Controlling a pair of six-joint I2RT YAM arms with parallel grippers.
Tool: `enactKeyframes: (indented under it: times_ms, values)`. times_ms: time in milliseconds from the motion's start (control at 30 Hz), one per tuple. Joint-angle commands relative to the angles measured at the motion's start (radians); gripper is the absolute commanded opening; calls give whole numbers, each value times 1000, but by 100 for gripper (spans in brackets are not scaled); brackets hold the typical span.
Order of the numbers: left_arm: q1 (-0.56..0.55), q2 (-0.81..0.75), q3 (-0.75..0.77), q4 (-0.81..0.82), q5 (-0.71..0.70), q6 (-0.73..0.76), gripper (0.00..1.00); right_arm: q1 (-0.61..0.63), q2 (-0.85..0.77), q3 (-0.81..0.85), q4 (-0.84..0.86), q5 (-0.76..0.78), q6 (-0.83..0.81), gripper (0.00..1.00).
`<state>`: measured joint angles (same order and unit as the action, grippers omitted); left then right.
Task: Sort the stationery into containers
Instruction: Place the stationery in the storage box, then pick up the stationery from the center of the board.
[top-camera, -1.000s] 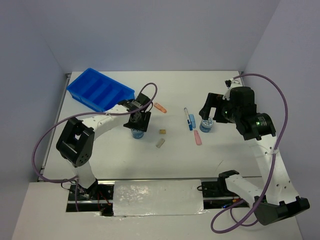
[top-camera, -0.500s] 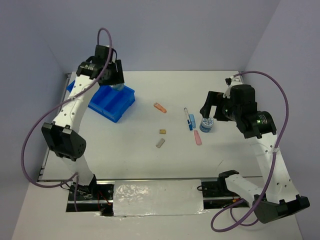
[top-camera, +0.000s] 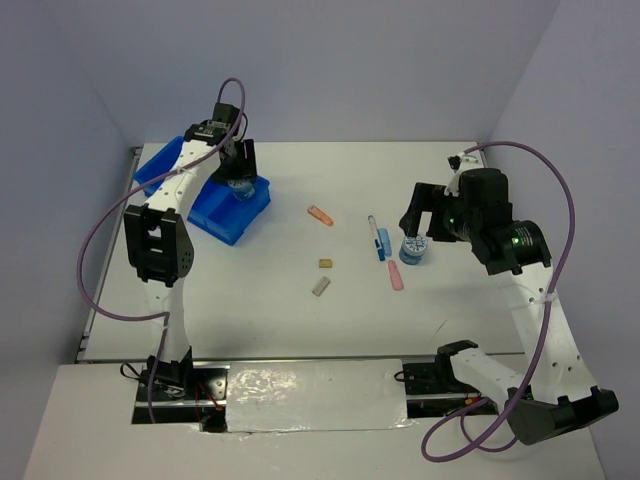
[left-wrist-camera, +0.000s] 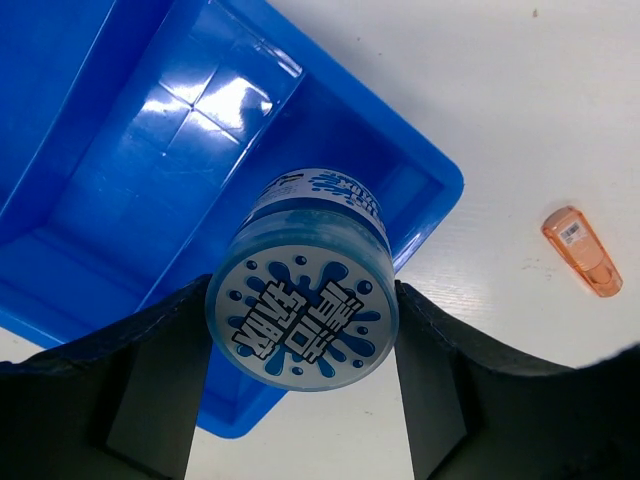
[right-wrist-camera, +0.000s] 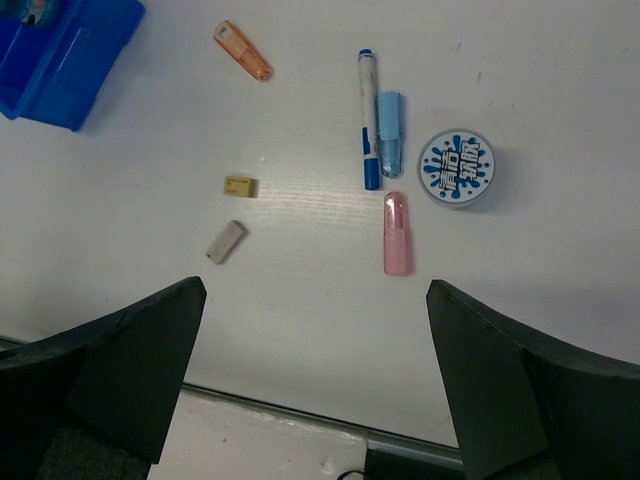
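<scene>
From above, my left pincer (top-camera: 238, 180) hangs over the blue tray (top-camera: 165, 170) in the upper left of the frame, clenched on one blue disc (top-camera: 240, 189). My right pincer (top-camera: 420, 222) sits at the right, spread wide and empty, with the second disc (top-camera: 412, 250) just below it in the frame, resting on the table (top-camera: 300, 330). Left of that disc lie the pen (top-camera: 374, 237) and a pale blue stick (top-camera: 384, 243), touching side by side. The pink stick (top-camera: 395, 275) lies below them. The orange stick (top-camera: 320, 215), tan cube (top-camera: 326, 263) and grey block (top-camera: 320, 286) are around the middle.

Through my left wrist camera, the held disc fills the lower centre, its patterned white top facing the lens and my two fingers pressed to its sides. Behind it is the tray's corner compartment. The orange stick lies at the right edge.

Through my right wrist camera, my fingers stand far apart in the bottom corners. The second disc lies upper right of centre, well clear of both. The tray corner shows at the upper left.
</scene>
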<state>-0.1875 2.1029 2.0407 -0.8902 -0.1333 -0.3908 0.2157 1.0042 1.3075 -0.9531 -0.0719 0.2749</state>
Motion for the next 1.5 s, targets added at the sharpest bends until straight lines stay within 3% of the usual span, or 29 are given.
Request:
enactKeyframes:
  times_ms: [0, 133, 267, 400, 433, 467, 567, 800, 1000, 1267, 1367, 1467]
  values:
    - [5, -9, 19, 83, 4, 18, 23, -2, -21, -5, 10, 3, -14, 100]
    - [5, -7, 1, 102, 6, 18, 27, -3, -16, -14, 10, -2, -11, 100]
    - [5, -4, -30, 109, 6, 17, 58, -3, -7, -17, 22, -6, -8, 100]
    - [6, -7, -54, 120, -12, 13, 75, -1, 10, -25, 36, -15, -5, 100]
    - [6, -7, -56, 119, -14, 12, 92, -2, 13, -28, 46, -17, -5, 100]
    - [8, -6, -53, 116, -12, 12, 99, -3, 16, -33, 51, -17, -3, 100]
    - [7, -20, -39, 106, 3, 7, 99, -3, 39, -63, 83, -3, -2, 100]
    - [-13, -112, 15, -1, 31, -17, 99, -41, 267, -171, 191, 176, 64, 100]
    - [-72, -259, -111, -18, 20, 13, 99, -67, 512, -169, 292, 158, 40, 96]
    - [-90, -415, -280, -4, 50, 33, 99, -98, 645, -160, 353, 201, 55, 93]
    - [-92, -449, -326, -4, 61, 38, 99, -98, 662, -171, 370, 199, 55, 86]
    - [-93, -474, -361, -6, 61, 40, 99, -99, 654, -180, 379, 195, 66, 68]
